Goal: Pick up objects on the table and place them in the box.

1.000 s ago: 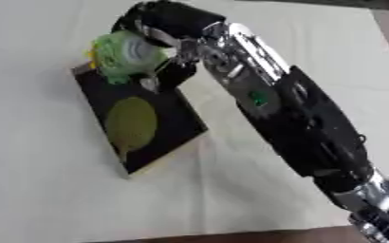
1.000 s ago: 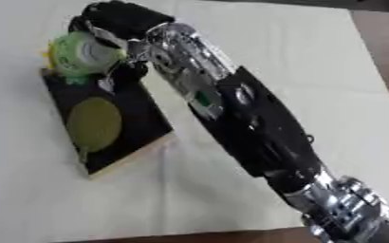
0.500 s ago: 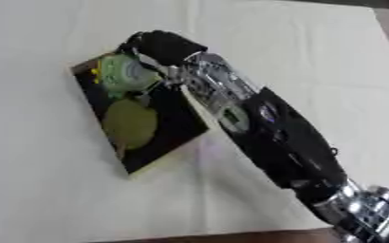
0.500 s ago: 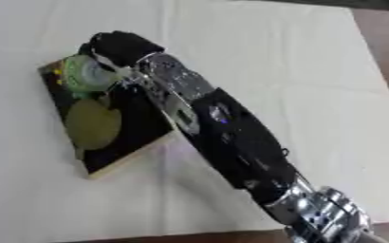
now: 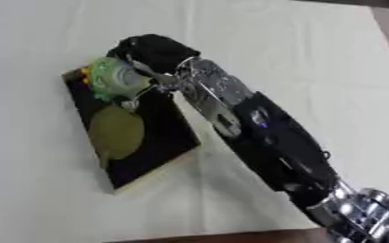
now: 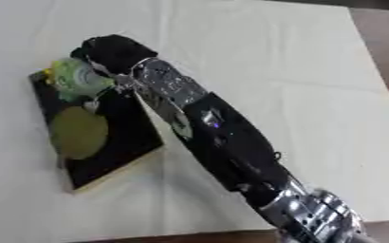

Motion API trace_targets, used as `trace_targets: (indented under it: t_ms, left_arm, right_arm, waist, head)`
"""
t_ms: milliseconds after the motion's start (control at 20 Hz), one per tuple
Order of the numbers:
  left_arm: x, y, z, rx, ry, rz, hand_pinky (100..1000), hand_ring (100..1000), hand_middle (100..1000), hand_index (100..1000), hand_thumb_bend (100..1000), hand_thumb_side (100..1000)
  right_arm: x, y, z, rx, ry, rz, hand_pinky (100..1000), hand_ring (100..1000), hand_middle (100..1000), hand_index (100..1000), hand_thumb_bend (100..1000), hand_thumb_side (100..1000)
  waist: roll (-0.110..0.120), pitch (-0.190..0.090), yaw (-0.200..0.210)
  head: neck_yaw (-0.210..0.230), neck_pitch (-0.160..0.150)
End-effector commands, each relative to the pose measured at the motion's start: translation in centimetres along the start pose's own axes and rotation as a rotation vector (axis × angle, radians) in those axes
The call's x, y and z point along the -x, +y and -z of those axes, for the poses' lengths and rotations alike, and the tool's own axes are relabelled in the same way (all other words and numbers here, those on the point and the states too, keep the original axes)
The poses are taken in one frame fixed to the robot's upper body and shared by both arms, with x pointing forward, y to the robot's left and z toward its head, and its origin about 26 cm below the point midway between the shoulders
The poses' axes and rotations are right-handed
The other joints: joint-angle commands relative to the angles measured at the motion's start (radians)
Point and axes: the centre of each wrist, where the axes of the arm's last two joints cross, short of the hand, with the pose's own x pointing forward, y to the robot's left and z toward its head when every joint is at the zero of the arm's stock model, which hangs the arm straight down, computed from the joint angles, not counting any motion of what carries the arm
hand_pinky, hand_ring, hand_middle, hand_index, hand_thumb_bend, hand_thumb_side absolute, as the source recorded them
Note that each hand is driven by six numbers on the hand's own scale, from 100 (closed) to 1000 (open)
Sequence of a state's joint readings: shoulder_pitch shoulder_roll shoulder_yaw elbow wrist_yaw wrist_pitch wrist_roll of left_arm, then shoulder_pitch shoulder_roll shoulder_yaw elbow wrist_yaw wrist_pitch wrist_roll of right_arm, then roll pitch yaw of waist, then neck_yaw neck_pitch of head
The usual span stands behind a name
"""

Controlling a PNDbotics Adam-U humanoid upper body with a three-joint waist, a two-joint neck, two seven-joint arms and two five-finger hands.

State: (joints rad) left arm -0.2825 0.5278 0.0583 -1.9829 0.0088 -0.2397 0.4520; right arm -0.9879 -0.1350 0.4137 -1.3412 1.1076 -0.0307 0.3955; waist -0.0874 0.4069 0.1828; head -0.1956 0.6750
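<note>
A shallow black box [image 5: 161, 135] with pale edges lies on the white table, left of centre. An olive-green round thing [image 5: 115, 131] lies inside it. My right hand [image 5: 152, 52] reaches in from the lower right and sits over the box's far end, its fingers curled round a light green and white object [image 5: 115, 79] with a bit of yellow beside it. The object hangs over the box's far corner, just above or touching the floor; I cannot tell which. My left hand shows in neither view.
White cloth [image 5: 314, 57] covers the table. My right arm [image 5: 264, 137] lies diagonally across the middle. A brown table edge [image 6: 380, 28] shows at the far right.
My right hand with the green object has come lower over the box's far end. The box has shifted a little nearer to me and to the left.
</note>
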Motion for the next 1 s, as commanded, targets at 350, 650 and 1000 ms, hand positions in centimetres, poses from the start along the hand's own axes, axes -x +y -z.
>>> trace_targets:
  t_ms: [350, 650, 1000]
  left_arm:
    - [-0.6, 0.2, 0.6, 0.009, -0.030, 0.000, 726, 814, 838, 849, 498, 683]
    - [-0.6, 0.2, 0.6, 0.011, -0.031, -0.001, 726, 815, 839, 849, 496, 683]
    - [-0.6, 0.3, 0.7, 0.008, -0.035, 0.001, 726, 815, 840, 849, 496, 682]
  right_arm:
    - [-0.5, -3.1, -0.9, 0.100, 0.008, -0.032, 934, 898, 791, 914, 270, 412]
    - [-0.7, -4.9, -1.9, 0.148, -0.013, 0.023, 933, 885, 777, 912, 218, 434]
    - [0.1, -8.0, -4.4, 0.229, -0.093, 0.193, 927, 842, 738, 905, 100, 487]
  waist:
    - [0.015, -0.029, -0.006]
    - [0.017, -0.033, -0.008]
    - [0.017, -0.038, -0.010]
  head:
    - [-0.004, -0.004]
    - [-0.006, -0.003]
    - [0.009, 0.002]
